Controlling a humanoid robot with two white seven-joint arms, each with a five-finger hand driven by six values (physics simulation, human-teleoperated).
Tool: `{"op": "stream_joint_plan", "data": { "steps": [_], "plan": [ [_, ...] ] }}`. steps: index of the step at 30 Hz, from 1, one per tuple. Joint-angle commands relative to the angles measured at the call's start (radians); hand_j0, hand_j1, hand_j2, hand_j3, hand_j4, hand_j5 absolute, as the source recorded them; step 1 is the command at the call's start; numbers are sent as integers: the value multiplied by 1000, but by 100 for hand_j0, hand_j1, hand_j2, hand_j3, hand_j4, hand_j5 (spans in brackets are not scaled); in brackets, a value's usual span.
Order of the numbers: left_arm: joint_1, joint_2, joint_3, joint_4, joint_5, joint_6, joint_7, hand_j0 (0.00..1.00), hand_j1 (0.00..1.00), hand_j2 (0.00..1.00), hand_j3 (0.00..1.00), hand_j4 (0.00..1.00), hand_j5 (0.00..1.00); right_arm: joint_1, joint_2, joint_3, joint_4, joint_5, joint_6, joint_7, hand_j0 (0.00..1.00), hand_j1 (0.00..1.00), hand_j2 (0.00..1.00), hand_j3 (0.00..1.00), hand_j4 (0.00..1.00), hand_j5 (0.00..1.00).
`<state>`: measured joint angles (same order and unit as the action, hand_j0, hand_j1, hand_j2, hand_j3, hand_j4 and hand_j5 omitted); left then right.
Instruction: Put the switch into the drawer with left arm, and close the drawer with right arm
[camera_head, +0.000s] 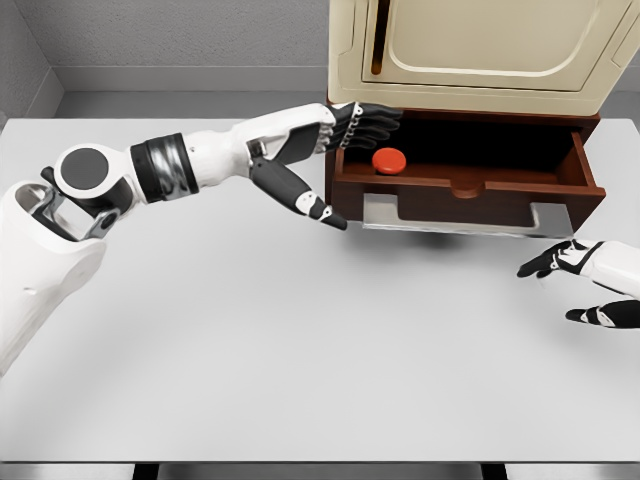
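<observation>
A cabinet (480, 50) stands at the far edge of the desk (300, 350), right of centre. Its drawer (465, 185) is pulled out toward the viewer. The switch (389, 160) lies in the drawer's left part. The left hand (345, 130) reaches in from the left, at the drawer's left end, beside the switch. The right hand (585, 280) sits at the desk's right edge, in front of the drawer's right end and apart from it.

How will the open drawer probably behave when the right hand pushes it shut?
The drawer looks like rigid wood, so it should slide in without bending. It is wide, so an off-centre push may skew it. The red switch inside looks low and flat, likely to slide, not tip.
</observation>
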<state>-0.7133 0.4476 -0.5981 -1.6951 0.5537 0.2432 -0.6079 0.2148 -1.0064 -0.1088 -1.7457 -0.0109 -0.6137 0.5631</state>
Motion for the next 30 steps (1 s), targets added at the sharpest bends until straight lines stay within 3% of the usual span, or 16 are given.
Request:
{"op": "stream_joint_plan", "data": {
  "steps": [1, 5, 12, 18, 21, 23, 27, 30],
  "plan": [
    [0, 0, 0, -3, 5, 10, 10, 100, 100, 100, 100, 100, 100, 0, -4, 0, 0, -7, 3, -2, 81, 81, 81, 81, 81, 81],
    [2, 0, -22, 0, 3, 61, 76, 100, 100, 100, 100, 100, 100, 14, -12, -2, 0, -9, 3, -5, 81, 81, 81, 81, 81, 81],
    [2, 0, -65, -6, 3, 64, 82, 100, 100, 100, 100, 100, 100, 31, -23, -3, 0, -7, 3, -5, 84, 84, 84, 84, 84, 84],
    [-11, -3, -81, -69, 0, 62, 82, 100, 100, 100, 100, 100, 100, 35, -23, -3, -2, -7, 3, -6, 85, 85, 85, 85, 85, 85],
    [-15, -69, -78, -58, -80, 62, 82, 100, 100, 100, 100, 100, 100, 35, -23, -3, -2, -7, 3, -6, 85, 85, 85, 85, 85, 85],
    [-9, -76, -71, -54, -84, 62, 82, 100, 100, 100, 100, 100, 100, 35, -23, -3, 0, -7, 3, -5, 85, 85, 85, 85, 85, 85],
    [-8, -49, -66, -61, -69, 79, 82, 100, 100, 100, 100, 100, 100, 35, -23, -3, 0, -7, 3, -5, 85, 85, 85, 85, 85, 85],
    [-12, 20, -59, -58, 29, 87, 82, 100, 100, 100, 100, 100, 100, 35, -23, -5, -2, -7, 3, -6, 85, 85, 85, 85, 85, 85]
  ]
}}
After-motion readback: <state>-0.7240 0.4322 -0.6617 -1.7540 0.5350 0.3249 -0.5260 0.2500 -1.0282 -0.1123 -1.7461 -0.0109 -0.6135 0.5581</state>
